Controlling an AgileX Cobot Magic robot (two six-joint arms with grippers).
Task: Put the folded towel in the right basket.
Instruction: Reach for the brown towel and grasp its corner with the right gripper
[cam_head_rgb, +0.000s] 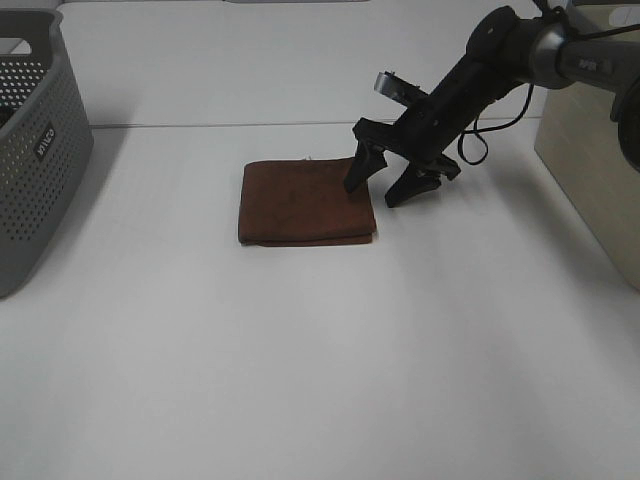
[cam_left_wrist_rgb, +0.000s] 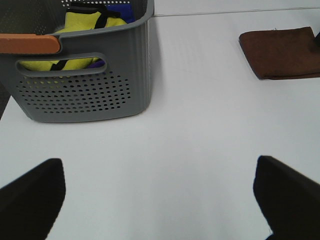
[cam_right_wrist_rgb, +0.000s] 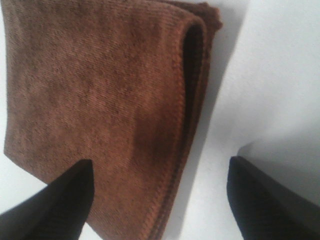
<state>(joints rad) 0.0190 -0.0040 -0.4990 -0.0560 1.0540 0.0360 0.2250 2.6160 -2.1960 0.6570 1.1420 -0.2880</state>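
A folded brown towel lies flat on the white table, and it also shows in the left wrist view and close up in the right wrist view. My right gripper is open at the towel's right edge, one finger over the towel and one over bare table beside it. The right basket, beige, stands at the right edge. My left gripper is open and empty, over bare table near the grey basket; it is out of the exterior view.
A grey perforated basket stands at the left edge; the left wrist view shows it holding yellow and blue cloth. A black cable hangs from the right arm.
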